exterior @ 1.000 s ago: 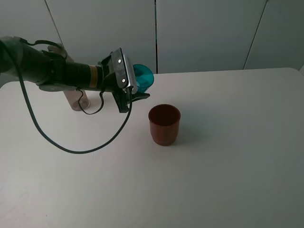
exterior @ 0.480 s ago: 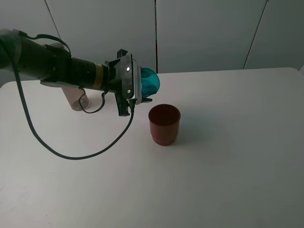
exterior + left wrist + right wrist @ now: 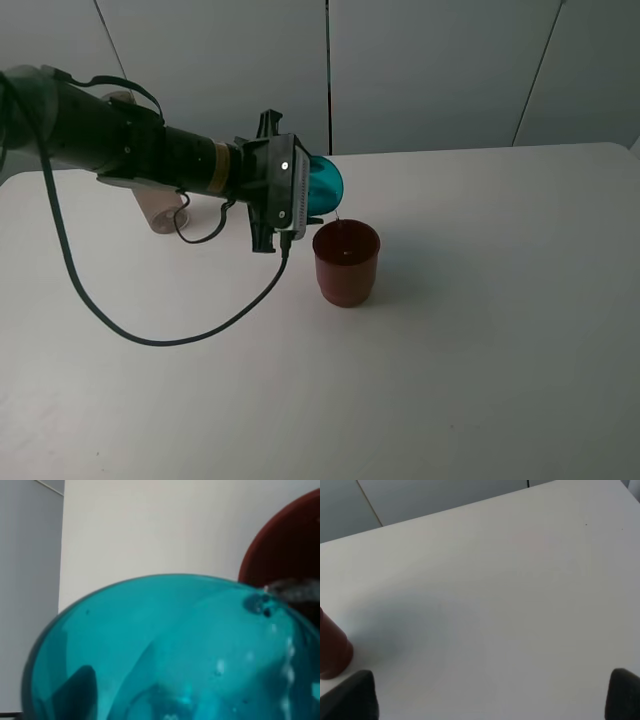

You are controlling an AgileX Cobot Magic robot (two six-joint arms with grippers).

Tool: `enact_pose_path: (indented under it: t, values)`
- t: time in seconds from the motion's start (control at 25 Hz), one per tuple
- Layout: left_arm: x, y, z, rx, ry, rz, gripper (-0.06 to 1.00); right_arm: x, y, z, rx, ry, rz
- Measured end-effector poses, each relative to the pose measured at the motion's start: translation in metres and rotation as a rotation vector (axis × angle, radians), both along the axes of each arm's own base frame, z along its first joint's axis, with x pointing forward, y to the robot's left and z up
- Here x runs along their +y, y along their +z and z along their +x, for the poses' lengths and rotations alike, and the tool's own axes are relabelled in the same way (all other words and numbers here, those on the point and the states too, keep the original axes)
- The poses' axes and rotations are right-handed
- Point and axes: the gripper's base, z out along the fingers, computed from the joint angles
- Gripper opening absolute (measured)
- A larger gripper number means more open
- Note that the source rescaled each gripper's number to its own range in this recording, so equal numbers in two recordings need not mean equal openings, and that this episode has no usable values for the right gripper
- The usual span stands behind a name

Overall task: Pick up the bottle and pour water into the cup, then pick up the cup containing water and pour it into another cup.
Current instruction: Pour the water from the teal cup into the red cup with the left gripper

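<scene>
My left gripper (image 3: 298,192) is shut on the teal tumbler (image 3: 323,184) and holds it tipped on its side, its mouth just above the back-left rim of the red-brown cup (image 3: 346,262). A thin stream of water runs from the tumbler into the red cup. The tumbler (image 3: 170,655) fills the left wrist view, with the red cup's rim (image 3: 285,555) beyond it. The smoky bottle (image 3: 160,212) stands at the back left, mostly hidden behind the left arm. My right gripper (image 3: 490,697) is open and empty, out of the high view.
The white table (image 3: 480,330) runs wide to the right and front. The left arm's black cable (image 3: 150,335) loops down over the table's left side. The red cup's base (image 3: 332,652) shows at the edge of the right wrist view.
My left gripper has moved right towards the red cup and tipped the teal tumbler further over. Water now runs into the red cup.
</scene>
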Motion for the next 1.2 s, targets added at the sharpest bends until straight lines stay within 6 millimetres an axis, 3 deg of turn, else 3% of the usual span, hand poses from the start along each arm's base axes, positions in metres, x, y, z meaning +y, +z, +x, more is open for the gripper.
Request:
enact_pose_path:
  t: [0.84,1.2]
  values:
    - [-0.005,-0.002,-0.002,-0.139,-0.096,0.113,0.09,0.000,0.000,0.000,0.000,0.000,0.000]
    - [-0.004,0.009,-0.002,-0.225,-0.130,0.136,0.09,0.000,0.000,0.000,0.000,0.000,0.000]
